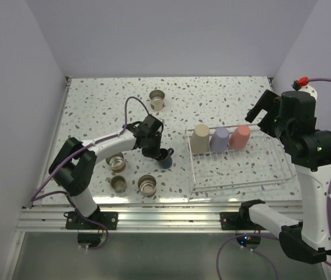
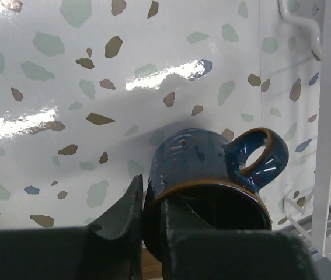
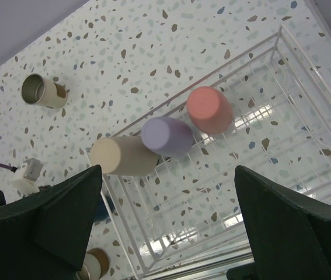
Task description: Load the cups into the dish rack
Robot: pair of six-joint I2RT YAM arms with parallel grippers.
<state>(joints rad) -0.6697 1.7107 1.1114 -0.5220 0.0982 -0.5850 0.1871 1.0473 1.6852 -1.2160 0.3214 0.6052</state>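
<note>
The left gripper is pinched narrow on the rim of the mug, one finger outside the wall and the other inside the mouth; the mug stands with its long axis upright and mouth up, its handle pointing toward the rack; whether its base touches the table cannot be told; it is dark blue, glossy and speckled, with a brown edge round the lip and handle; a faint raised mark on its wall is too unclear to read; the mug sits just beside the left end of the rack.

In the rack's far row three tumblers lean mouth down, bottoms up and tilted: beige, lavender and coral, side by side, left to right.

On the speckled table three metal cups stand mouth up near the left arm; a fourth is well apart at the far side.

The right gripper hangs above the rack's right end, its fingers spread wide and holding nothing.
</note>
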